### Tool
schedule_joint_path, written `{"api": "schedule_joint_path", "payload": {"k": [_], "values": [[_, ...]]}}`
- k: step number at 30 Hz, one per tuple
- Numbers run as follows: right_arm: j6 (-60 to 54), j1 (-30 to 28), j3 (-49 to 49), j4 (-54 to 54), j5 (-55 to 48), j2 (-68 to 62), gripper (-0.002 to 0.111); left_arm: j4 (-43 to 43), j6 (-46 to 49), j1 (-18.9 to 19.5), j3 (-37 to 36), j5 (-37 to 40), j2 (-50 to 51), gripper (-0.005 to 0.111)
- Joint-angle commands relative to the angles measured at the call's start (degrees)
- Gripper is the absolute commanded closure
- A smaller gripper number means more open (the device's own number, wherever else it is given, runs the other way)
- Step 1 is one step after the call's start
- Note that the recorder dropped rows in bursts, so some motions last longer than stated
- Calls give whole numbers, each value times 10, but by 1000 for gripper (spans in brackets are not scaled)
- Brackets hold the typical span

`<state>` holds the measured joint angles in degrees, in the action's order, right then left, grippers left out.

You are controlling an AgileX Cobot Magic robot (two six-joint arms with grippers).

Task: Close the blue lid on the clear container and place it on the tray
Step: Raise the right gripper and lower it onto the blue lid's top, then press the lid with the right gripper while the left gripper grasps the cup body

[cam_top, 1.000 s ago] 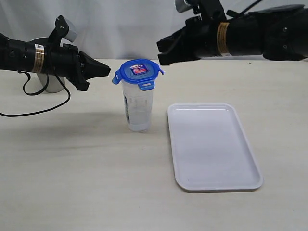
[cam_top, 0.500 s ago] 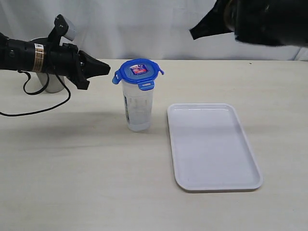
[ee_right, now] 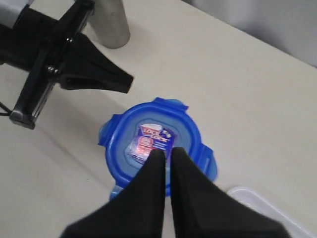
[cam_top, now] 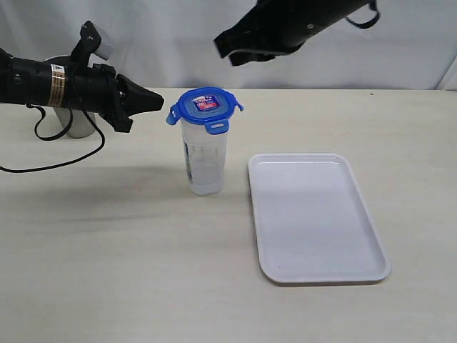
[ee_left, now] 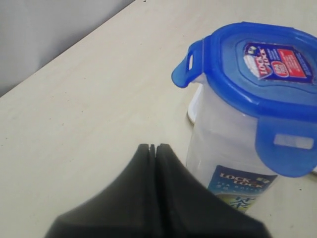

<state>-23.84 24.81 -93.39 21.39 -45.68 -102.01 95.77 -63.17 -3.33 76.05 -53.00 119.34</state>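
Right fingers (cam_top: 239, 44), shut and empty, have swung to upper centre above the lid (cam_top: 205, 106). Left fingers (cam_top: 146, 102), also together, point at the container (cam_top: 205, 161), standing left of the tray (cam_top: 318, 214). Lid flaps look unlatched; off-centre pressing could topple the tall container.

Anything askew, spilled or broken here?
Only the blue lid: it sits on the clear container, but its flaps flare outward, so it looks unlatched. The container stands upright beside the tray; no spill or damage is visible.
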Motion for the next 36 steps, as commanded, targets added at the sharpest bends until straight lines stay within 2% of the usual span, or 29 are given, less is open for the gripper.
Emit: {"api": "schedule_joint_path", "payload": {"k": [1, 8, 36], "values": [[79, 32, -31, -90, 8, -47, 104, -5, 0, -1, 0, -13, 1, 107], [84, 33, -82, -71, -36, -101, 104, -5, 0, -1, 0, -21, 1, 107], [55, 33, -81, -39, -51, -132, 104, -5, 0, -1, 0, -21, 1, 107]]}}
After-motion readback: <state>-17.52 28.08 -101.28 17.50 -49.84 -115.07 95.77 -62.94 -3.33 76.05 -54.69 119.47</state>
